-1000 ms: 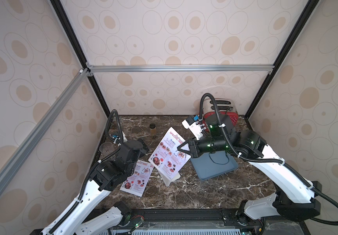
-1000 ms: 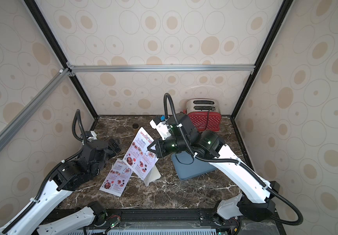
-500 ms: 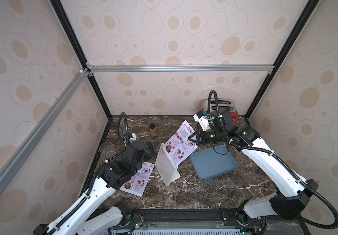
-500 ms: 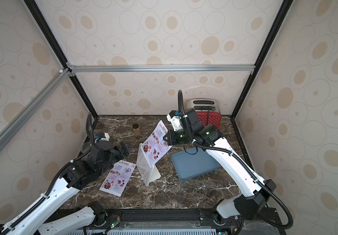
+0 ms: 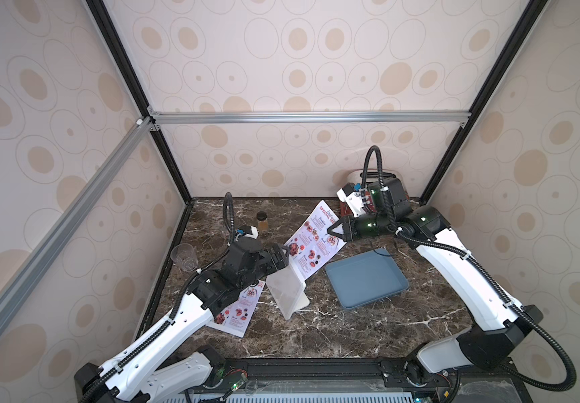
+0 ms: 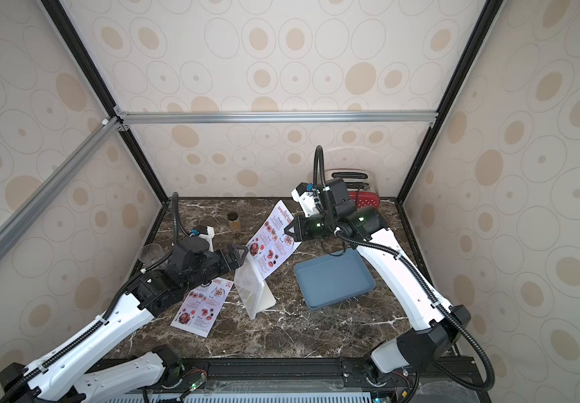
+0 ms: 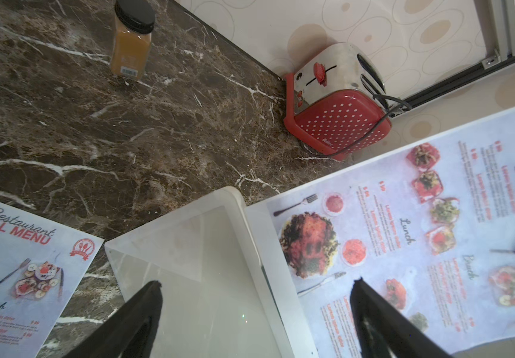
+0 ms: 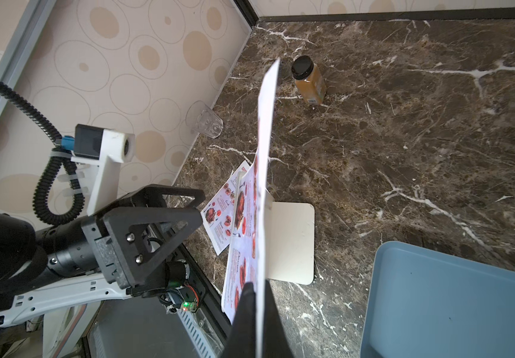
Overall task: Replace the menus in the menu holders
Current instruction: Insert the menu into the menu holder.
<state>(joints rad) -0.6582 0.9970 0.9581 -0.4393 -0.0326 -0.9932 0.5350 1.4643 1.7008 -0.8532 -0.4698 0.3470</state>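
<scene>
One menu (image 5: 239,314) lies flat on the table (image 5: 316,335); we judge it the spare. Left gripper (image 5: 283,256), jaws spread, straddles the menu holder (image 5: 286,295), likely to brace it. Right gripper (image 5: 333,232) pinches the second menu (image 5: 311,242) aloft, its lower end at the holder.

The lifted menu (image 5: 316,240) has come down a little, its lower end still at its holder (image 5: 286,296).

On the desk (image 5: 316,335) the menu holder (image 5: 286,293) stands central: flat menu (image 5: 238,310) left of it, tray (image 5: 365,279) right, raised menu (image 5: 316,240) above, bottle (image 5: 262,223) behind, toaster (image 6: 365,199) in the back-right corner.
</scene>
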